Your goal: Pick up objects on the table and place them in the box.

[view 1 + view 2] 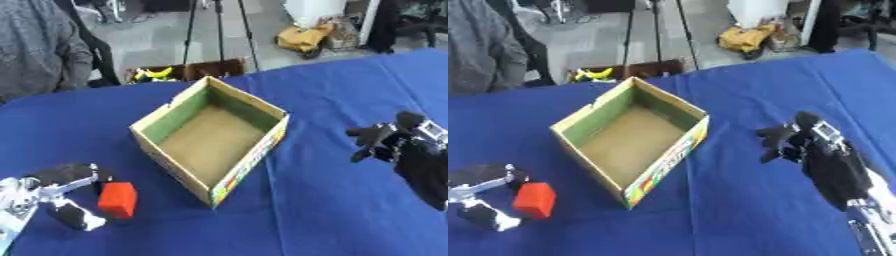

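Now the left robot hand [61, 192] is open just short of a red block [117, 199] beside the box [210, 137].

Down at the lower left of the blue surface [332, 210], the left robot hand has its fingers open towards the block, one dark finger above the other. The block sits near the box's left corner, not touching it. The box stands open in the middle, its brown floor bare, green lining on the inner walls. Over on the right, the right robot hand [785, 140] is above the cloth with fingers spread loosely, holding nothing.
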Controlling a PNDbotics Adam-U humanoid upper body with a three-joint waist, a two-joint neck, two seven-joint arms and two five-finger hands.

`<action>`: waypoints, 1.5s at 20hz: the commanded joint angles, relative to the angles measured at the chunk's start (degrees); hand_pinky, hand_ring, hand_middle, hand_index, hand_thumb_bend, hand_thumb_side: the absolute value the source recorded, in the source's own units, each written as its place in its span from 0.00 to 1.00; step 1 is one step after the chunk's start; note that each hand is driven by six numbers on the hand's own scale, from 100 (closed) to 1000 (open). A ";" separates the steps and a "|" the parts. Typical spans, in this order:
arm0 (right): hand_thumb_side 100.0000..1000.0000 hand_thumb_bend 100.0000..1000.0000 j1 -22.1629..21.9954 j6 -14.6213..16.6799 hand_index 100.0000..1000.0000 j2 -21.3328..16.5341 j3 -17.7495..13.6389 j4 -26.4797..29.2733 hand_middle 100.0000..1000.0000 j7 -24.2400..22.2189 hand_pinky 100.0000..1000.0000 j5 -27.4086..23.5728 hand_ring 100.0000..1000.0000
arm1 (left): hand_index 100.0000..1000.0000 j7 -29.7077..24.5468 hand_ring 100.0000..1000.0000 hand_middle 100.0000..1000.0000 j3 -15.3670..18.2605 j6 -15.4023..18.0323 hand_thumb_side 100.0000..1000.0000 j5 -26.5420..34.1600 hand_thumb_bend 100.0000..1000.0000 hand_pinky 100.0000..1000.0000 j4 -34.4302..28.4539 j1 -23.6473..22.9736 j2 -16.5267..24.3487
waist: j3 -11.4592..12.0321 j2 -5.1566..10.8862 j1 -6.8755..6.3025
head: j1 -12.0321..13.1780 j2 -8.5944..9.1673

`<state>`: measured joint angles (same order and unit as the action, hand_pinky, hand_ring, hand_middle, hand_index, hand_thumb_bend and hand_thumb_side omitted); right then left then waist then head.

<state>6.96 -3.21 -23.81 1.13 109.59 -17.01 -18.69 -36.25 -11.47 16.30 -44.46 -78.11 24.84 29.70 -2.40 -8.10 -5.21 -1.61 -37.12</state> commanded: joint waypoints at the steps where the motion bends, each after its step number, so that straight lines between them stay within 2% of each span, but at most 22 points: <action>1: 0.96 0.00 0.28 0.01 0.49 -0.42 -0.07 1.16 0.50 -0.07 0.55 0.08 0.83 | 0.68 1.18 0.50 0.51 -0.17 -0.47 0.17 -0.59 0.06 0.61 0.72 0.54 0.55 | 0.03 0.60 0.24 | 0.10 0.73; 2: 0.96 0.00 0.27 0.01 0.49 -0.42 -0.07 1.16 0.50 -0.07 0.55 0.09 0.83 | 0.66 1.59 0.48 0.50 -0.20 -0.66 0.16 -0.58 0.04 0.60 0.89 0.55 0.49 | 0.02 0.59 0.24 | 0.09 0.73; 3: 0.96 0.00 0.27 0.01 0.49 -0.41 -0.07 1.15 0.50 -0.06 0.55 0.09 0.83 | 0.60 2.19 0.44 0.45 -0.16 -0.94 0.12 -0.47 0.00 0.57 1.01 0.57 0.42 | 0.03 0.60 0.23 | 0.07 0.71; 6: 0.96 0.00 0.28 -0.01 0.49 -0.40 -0.07 1.14 0.50 -0.06 0.55 0.07 0.83 | 0.51 4.95 0.36 0.36 0.03 -2.30 0.08 0.22 0.00 0.51 1.29 0.57 0.19 | 0.06 0.63 0.21 | -0.02 0.70; 9: 0.96 0.00 0.25 -0.01 0.49 -0.41 -0.09 1.12 0.50 -0.05 0.55 0.09 0.83 | 0.44 8.86 0.30 0.30 0.44 -4.32 0.09 1.62 0.00 0.46 1.31 0.57 -0.01 | 0.04 0.65 0.20 | -0.04 0.72; 13: 0.96 0.00 0.14 -0.01 0.49 -0.42 -0.09 1.09 0.50 -0.02 0.55 0.15 0.83 | 0.43 12.64 0.28 0.28 1.38 -6.28 0.11 2.41 0.00 0.45 0.34 1.76 -0.09 | -0.05 0.73 0.15 | -0.10 0.70; 16: 0.96 0.00 0.08 -0.03 0.49 -0.43 -0.02 1.07 0.50 -0.07 0.55 0.16 0.83 | 0.42 13.79 0.28 0.28 2.42 -7.22 0.12 2.89 0.00 0.45 -0.68 4.49 -0.36 | -0.14 0.84 0.12 | -0.09 0.67; 17: 0.96 0.00 0.08 -0.04 0.49 -0.43 0.01 1.07 0.50 -0.10 0.55 0.15 0.83 | 0.41 14.04 0.28 0.28 2.67 -7.53 0.27 2.88 0.00 0.45 -0.92 5.59 -0.54 | -0.19 0.87 0.13 | -0.05 0.67; 18: 0.96 0.00 0.09 -0.04 0.49 -0.43 0.07 1.08 0.50 -0.15 0.55 0.13 0.83 | 0.41 14.34 0.28 0.28 2.92 -7.89 0.12 2.75 0.00 0.45 -1.08 7.00 -0.86 | -0.30 0.90 0.14 | 0.03 0.68; 24: 0.97 0.00 0.20 -0.07 0.49 -0.48 0.46 1.14 0.50 -0.51 0.55 0.09 0.83 | 0.40 16.79 0.28 0.28 3.88 -10.14 0.11 -0.14 0.00 0.45 1.78 15.91 -4.37 | -1.61 0.92 0.13 | 0.82 0.82; 30: 0.97 0.00 0.64 -0.10 0.49 -0.70 1.07 1.35 0.50 -1.18 0.55 0.31 0.83 | 0.42 21.84 0.29 0.29 5.00 -11.82 0.11 -6.08 0.00 0.46 10.74 22.07 -8.80 | -3.64 0.48 -0.21 | 1.79 1.47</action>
<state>6.94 -3.40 -23.79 2.20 109.60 -17.92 -18.69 -15.56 -7.49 4.79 -49.31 -68.44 45.44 20.78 -6.26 -8.27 -5.71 -0.12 -36.19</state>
